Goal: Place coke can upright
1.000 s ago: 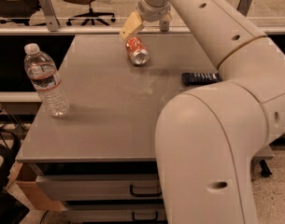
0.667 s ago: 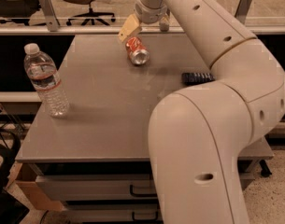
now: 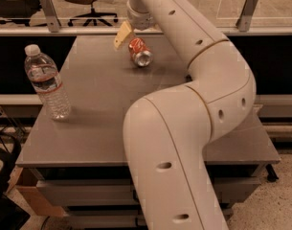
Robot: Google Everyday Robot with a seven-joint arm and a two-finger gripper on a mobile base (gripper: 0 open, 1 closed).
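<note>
The coke can [image 3: 140, 52] is seen lying on its side near the middle of the far edge of the desk [image 3: 97, 128], one silver end turned toward the front edge. The gripper [image 3: 125, 36] is held just beside it, on its left; it is open. A clear water bottle [image 3: 47, 83] is stood upright by the left edge.

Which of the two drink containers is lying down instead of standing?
The red coke can, far back beside the gripper, lies on its side; the clear water bottle at the left stands upright.
</note>
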